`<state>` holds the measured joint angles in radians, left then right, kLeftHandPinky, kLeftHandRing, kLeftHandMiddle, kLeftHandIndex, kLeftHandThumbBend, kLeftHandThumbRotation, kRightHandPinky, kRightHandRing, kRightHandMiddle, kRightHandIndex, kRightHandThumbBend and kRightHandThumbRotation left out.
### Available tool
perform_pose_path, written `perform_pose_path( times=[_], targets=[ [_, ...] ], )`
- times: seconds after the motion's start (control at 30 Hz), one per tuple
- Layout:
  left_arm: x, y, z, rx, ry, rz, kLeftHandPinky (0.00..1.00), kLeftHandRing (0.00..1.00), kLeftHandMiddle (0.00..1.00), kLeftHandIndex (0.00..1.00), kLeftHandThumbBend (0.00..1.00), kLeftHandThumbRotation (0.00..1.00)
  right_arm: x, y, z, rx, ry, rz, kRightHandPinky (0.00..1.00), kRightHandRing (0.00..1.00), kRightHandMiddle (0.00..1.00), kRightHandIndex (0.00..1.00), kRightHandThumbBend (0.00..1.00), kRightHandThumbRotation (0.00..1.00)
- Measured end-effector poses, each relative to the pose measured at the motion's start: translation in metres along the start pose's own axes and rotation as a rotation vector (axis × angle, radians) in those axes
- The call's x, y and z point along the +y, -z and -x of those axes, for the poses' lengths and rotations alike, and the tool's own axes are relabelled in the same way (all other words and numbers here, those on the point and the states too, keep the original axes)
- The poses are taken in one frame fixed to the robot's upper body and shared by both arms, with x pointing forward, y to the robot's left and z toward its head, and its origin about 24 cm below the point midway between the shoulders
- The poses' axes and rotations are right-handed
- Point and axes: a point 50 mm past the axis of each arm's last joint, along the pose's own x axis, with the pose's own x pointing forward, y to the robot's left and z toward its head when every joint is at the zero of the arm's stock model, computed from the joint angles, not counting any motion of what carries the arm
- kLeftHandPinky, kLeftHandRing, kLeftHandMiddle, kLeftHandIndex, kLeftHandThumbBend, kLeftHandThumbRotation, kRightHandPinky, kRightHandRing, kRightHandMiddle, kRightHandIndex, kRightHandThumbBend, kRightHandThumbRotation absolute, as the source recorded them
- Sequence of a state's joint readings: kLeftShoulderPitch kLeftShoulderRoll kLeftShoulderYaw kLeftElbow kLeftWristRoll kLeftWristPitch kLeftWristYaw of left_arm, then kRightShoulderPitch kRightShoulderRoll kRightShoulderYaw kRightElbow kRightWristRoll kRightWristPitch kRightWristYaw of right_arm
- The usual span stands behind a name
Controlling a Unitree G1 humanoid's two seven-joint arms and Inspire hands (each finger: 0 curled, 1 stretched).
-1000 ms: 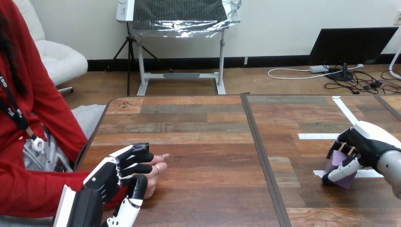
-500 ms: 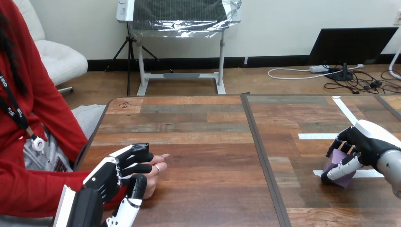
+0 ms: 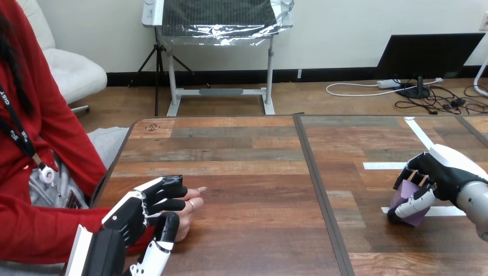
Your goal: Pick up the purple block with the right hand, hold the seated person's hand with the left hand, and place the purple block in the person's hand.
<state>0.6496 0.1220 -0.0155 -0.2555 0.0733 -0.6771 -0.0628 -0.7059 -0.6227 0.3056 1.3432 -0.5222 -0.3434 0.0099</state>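
Right hand (image 3: 448,172) clamped on block (image 3: 403,199), low at right of counter (image 3: 259,190), well apart from person's hand (image 3: 187,217) (left hand (image 3: 138,210) hovering over it). Could slip from shallow hold during the carry across.

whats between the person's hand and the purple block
Head view: only bare wooden table, crossed by its dark seam, between the person's hand and the small purple block.

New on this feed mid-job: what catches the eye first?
At the near left, the left hand hovers over the person's hand on the wooden table. Far right, the right hand grips the purple block beside a white tape strip.
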Motion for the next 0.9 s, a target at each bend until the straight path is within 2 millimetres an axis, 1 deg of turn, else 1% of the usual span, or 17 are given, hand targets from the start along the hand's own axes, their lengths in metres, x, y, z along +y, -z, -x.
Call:
perform_pose_path(
  times=[0.4,0.83,0.9],
  targets=[
    [-0.0001,-0.0002,0.0,-0.002,0.001,-0.011,0.6,0.69,0.72,0.72,0.31,0.64,-0.0002,-0.0038,0.0001,-0.039,0.002,-0.003,0.48,0.48,0.52,0.52,0.81,0.0],
    [0.0016,-0.0011,-0.0002,-0.013,-0.007,-0.058,0.6,0.68,0.71,0.71,0.29,0.52,-0.0009,-0.0085,0.0,-0.081,0.005,-0.002,0.46,0.47,0.51,0.51,0.8,0.0],
    [0.0021,-0.0015,-0.0003,-0.018,-0.006,-0.068,0.61,0.69,0.72,0.71,0.32,0.49,-0.0011,-0.0094,0.0,-0.089,0.007,-0.004,0.47,0.48,0.51,0.51,0.8,0.0]
  ],
)
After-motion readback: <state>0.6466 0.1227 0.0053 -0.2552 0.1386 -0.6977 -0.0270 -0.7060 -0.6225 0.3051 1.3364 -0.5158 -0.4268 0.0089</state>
